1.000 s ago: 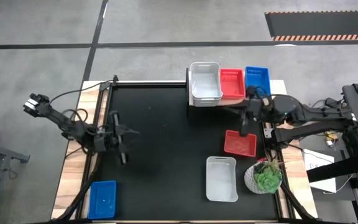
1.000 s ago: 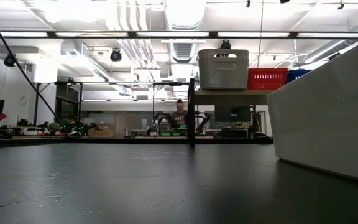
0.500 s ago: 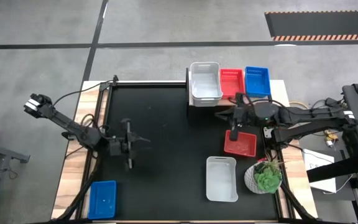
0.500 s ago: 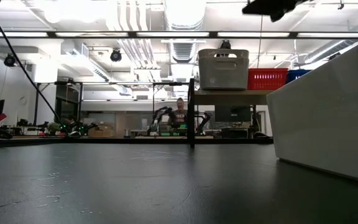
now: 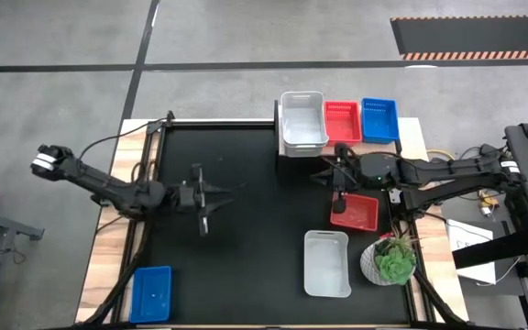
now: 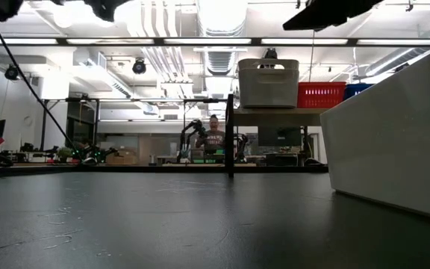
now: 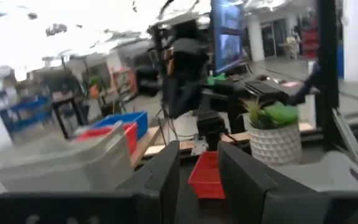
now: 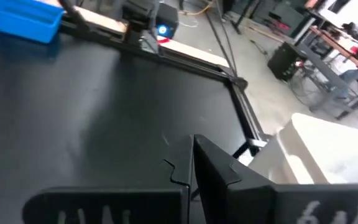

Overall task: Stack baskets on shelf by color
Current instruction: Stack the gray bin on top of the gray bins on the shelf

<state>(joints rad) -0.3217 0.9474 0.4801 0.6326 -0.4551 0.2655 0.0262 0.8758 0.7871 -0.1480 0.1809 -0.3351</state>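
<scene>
the black table [image 5: 246,174] carries the wooden shelf [image 5: 411,133] at its far right, where a white basket [image 5: 302,121], a red basket [image 5: 341,122] and a blue basket [image 5: 379,119] sit side by side. a second white basket [image 5: 326,264] lies near the front edge beside a potted plant [image 5: 390,258], a loose red basket [image 5: 356,212] sits between it and the shelf, and a blue basket [image 5: 151,293] rests at the front left corner. the right gripper [image 5: 336,188], fingers pressed together and empty, hangs at the loose red basket's edge, possibly above it. the left gripper [image 5: 211,197] hovers mid-table, fingers parted, holding nothing
</scene>
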